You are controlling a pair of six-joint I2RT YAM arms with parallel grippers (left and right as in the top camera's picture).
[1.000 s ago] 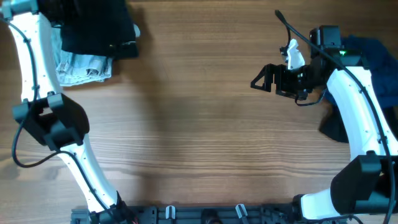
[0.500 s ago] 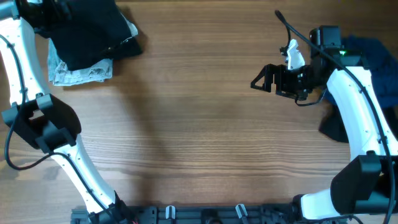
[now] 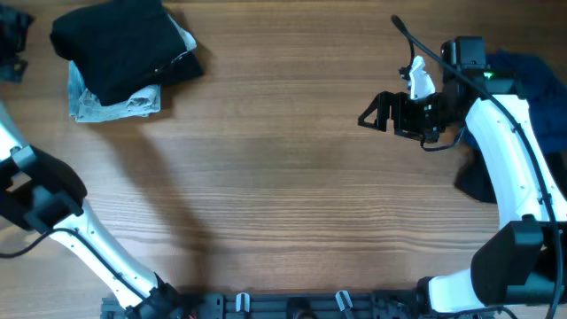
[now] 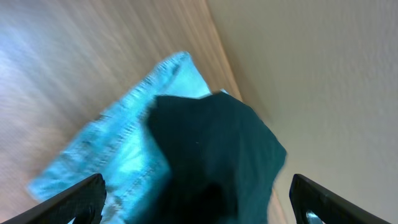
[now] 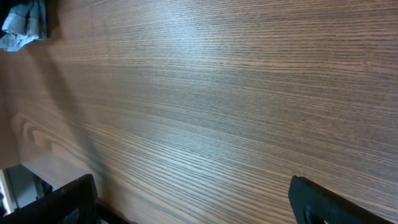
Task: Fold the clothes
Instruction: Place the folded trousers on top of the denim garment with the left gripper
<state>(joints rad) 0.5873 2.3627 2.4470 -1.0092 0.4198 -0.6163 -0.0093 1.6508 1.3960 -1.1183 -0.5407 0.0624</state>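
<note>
Halfway done, I reckon.
Black garment [image 3: 120, 49] sits folded atop denim [image 3: 111, 105]; dark blue one [image 3: 536, 71] lies unfolded; both jaws wide, empty.

This looks like a robotics lab bench, not a home. 2 white robot arms with black joints, the left arm [image 3: 89, 252] and the right arm [image 3: 509, 151], rise from a black rail [image 3: 292, 306] with clips along the near edge of a wood-grain table [image 3: 283, 177]. A loose black cable [image 3: 400, 27] runs to the right arm. The left wrist view shows a plain beige wall [image 4: 336, 74] past the table's edge. Garments lie near the edges: a folded black garment [image 3: 115, 44] on pale denim [image 3: 111, 105], and a dark blue garment [image 3: 540, 75].
</note>
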